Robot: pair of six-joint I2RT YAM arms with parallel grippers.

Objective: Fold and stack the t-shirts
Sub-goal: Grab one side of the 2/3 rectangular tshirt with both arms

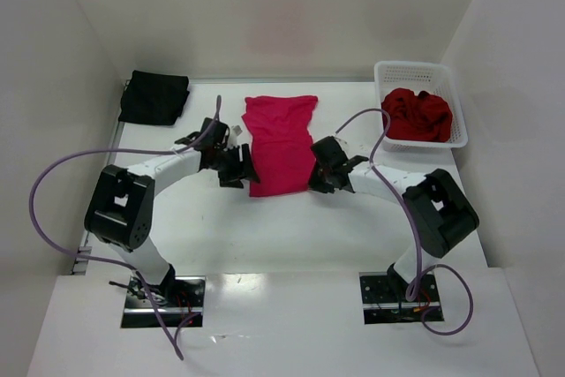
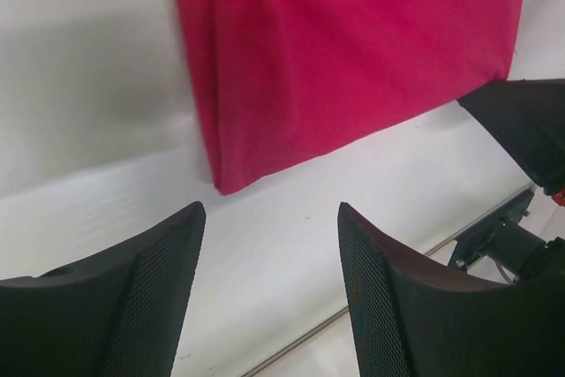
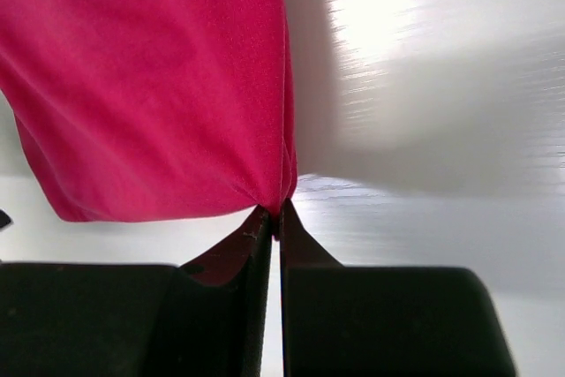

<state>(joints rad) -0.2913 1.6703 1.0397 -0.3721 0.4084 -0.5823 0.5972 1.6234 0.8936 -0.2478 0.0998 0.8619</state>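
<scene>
Between my two grippers, the crimson-pink t-shirt (image 1: 280,140) lay flat on the table (image 1: 265,227), folded into a narrow strip that ran away from me.

1. Right gripper (image 3: 275,216): my jaws were pressed together on the near corner of the strip, on the side closest to this hand. A pinch of cloth sat between the fingertips (image 3: 305,258), and the fabric drew into small creases toward that point. The rest of the shirt spread ahead of the gripper and to its left.

2. Left gripper (image 2: 269,218): my jaws stood apart with nothing between them. The other near corner of the strip lay just ahead of the fingertips, apart from both fingers. Bare table showed under the gap.

3. Beyond my left gripper and further to its left, a black t-shirt (image 1: 154,97) lay folded at the far corner of the table, well apart from the pink one.

4. Beyond my right gripper and to its right, a dark red t-shirt (image 1: 417,115) lay crumpled inside a white lattice basket (image 1: 415,65) at the table's far edge.
</scene>
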